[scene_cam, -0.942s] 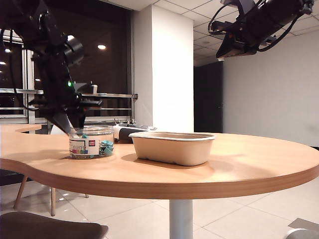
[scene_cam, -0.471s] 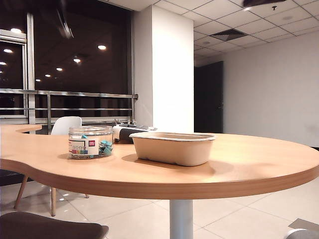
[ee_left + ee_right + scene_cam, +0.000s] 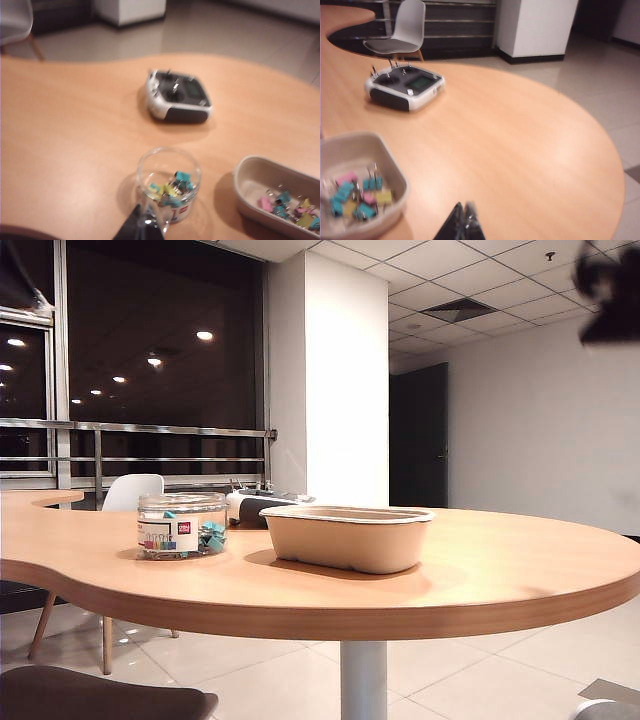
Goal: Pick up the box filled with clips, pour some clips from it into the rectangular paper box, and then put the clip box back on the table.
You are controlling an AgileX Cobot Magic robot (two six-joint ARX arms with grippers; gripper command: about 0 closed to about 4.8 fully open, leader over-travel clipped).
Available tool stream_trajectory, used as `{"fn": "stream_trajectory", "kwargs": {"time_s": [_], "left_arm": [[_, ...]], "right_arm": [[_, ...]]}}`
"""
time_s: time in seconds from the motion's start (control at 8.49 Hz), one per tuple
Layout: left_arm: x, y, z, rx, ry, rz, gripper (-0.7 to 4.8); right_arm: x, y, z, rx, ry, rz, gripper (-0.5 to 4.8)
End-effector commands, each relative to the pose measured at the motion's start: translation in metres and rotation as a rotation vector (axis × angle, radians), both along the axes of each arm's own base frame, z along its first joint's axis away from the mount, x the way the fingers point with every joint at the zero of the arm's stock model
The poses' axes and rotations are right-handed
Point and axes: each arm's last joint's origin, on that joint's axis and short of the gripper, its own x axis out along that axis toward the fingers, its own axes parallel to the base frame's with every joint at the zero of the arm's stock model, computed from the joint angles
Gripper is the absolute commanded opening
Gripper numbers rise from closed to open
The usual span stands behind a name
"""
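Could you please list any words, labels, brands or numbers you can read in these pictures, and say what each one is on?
No text can be read in any view.
The clip tub has a white label with a small red patch: print too small to read.
The white-and-dark-grey device has a greenish screen: blurred, nothing legible.
The paper tray bears no marking.

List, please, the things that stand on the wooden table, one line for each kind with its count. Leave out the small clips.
Round clear plastic tub with clips: 1
Beige oblong paper tray: 1
White-and-dark-grey controller device: 1
Total: 3 things on the light wood-grain table
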Motion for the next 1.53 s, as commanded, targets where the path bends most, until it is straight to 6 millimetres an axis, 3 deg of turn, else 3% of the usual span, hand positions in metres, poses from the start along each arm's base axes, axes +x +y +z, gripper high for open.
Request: {"fn": "stream_trajectory", "kwargs": {"time_s": [0.12, 0.47, 0.82, 1.18, 1.53], "left_arm": [[-0.038, 0.006, -0.067, 0.008, 0.011, -0.081, -0.07], [-0.047, 0.011, -0.07, 0.033, -0.054, -0.015, -0.07], [-0.07, 0.029, -0.103, 0.029, -0.173, 0.098, -0.07], [-0.079, 0.038, -0.12, 0.055, -0.107, 0.191, -0.07], [-0.079, 0.039, -0.123, 0.062, -0.071, 0.219, -0.07]], "right_arm": [[-0.018, -0.006, -0.049, 0.035, 0.079, -0.073, 0.0], [-0.018, -0.007, -0.05, 0.032, 0.086, -0.074, 0.0], [-0.018, -0.007, -0.05, 0.032, 0.087, -0.075, 0.0], [-0.018, -0.007, -0.05, 0.032, 0.087, -0.077, 0.0], [-0.018, -0.007, -0.05, 0.032, 0.087, -0.077, 0.0]]}}
